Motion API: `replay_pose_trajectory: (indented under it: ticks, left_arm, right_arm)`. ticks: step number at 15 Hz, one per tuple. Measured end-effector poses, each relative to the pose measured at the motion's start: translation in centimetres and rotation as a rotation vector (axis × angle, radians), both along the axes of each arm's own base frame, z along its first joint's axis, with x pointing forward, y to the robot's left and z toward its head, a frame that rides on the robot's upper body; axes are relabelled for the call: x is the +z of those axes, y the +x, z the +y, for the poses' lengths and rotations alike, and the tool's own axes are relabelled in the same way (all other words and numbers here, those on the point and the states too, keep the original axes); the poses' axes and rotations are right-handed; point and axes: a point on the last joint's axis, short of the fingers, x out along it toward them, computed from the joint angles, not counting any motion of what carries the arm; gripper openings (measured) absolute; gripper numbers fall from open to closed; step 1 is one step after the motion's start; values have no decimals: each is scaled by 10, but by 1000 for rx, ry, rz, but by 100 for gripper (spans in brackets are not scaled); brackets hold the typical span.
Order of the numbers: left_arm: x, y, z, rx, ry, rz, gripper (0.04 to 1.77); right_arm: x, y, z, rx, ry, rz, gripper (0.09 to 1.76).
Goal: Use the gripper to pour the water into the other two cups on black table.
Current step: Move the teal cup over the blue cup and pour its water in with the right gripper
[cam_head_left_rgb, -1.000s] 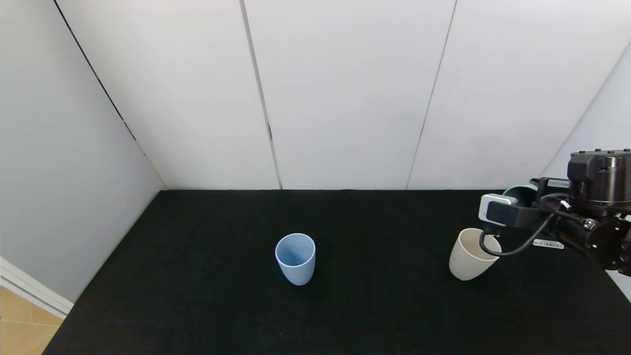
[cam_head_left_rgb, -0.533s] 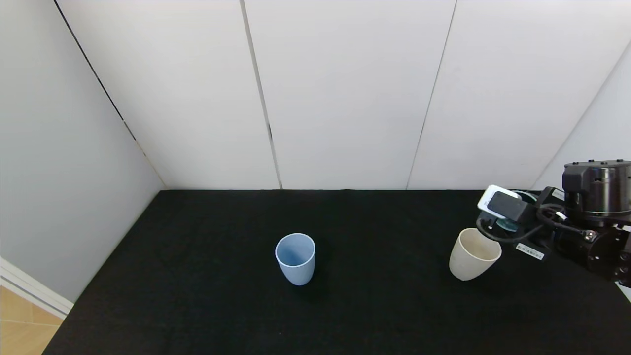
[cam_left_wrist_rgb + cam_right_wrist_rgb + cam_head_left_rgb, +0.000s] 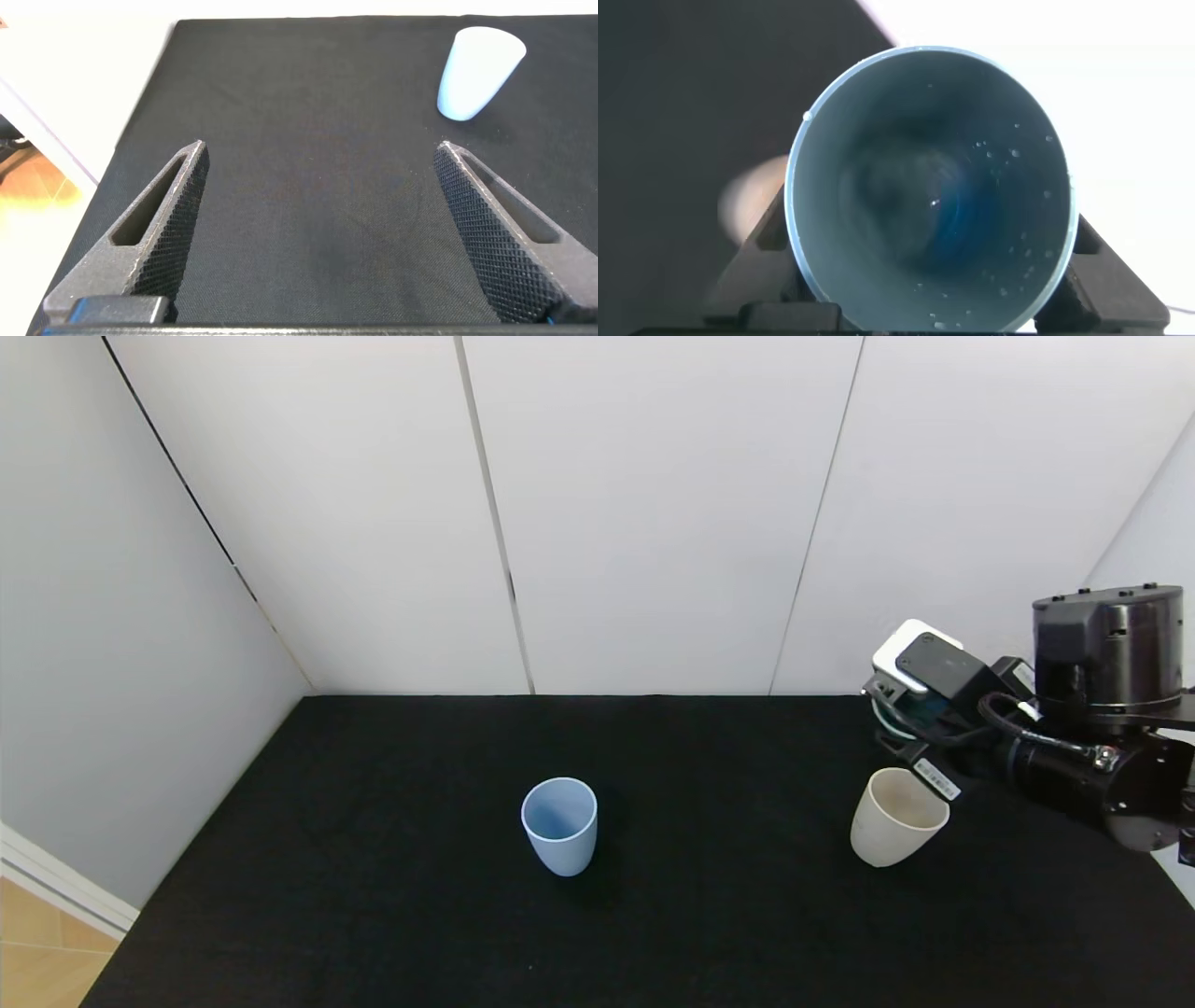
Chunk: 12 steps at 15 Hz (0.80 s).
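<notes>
1. The right gripper (image 3: 901, 723) is hanging above the far right part of the black table (image 3: 392, 896), its fingers (image 3: 752, 257) clamped on either side of the teal cup (image 3: 929, 187)
2. The teal cup is lying tipped well over, its mouth facing the wrist camera; only a sliver of it (image 3: 882, 717) is showing under the gripper from the head
3. Small drops of water (image 3: 1008, 163) are clinging to the cup's dark inside wall; whether any pool is lying at the bottom is hard to tell
4. The cream cup (image 3: 894, 817) is standing upright just below and in front of the gripper, apart from it
5. The light blue cup (image 3: 559, 823) is standing upright near the middle of the table, well apart from the cream one
6. The left gripper (image 3: 322, 233) is held nearly level, well above the height of the table, its fingers spread wide with nothing between them, and the blue cup (image 3: 476, 61) is showing beyond it
</notes>
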Motion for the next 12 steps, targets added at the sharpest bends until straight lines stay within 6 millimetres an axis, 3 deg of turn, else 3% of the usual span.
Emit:
replay_pose_trajectory:
  ticks: [5, 9, 12]
  left_arm:
    - [0, 0, 0, 0, 0, 0, 172]
    - [0, 0, 0, 0, 0, 0, 172]
    - [0, 0, 0, 0, 0, 0, 172]
  right_arm:
    - [28, -23, 71, 164, 169, 33, 121]
    - [26, -21, 126, 205, 170, 12, 121]
    - [12, -12, 161, 216, 142, 20, 121]
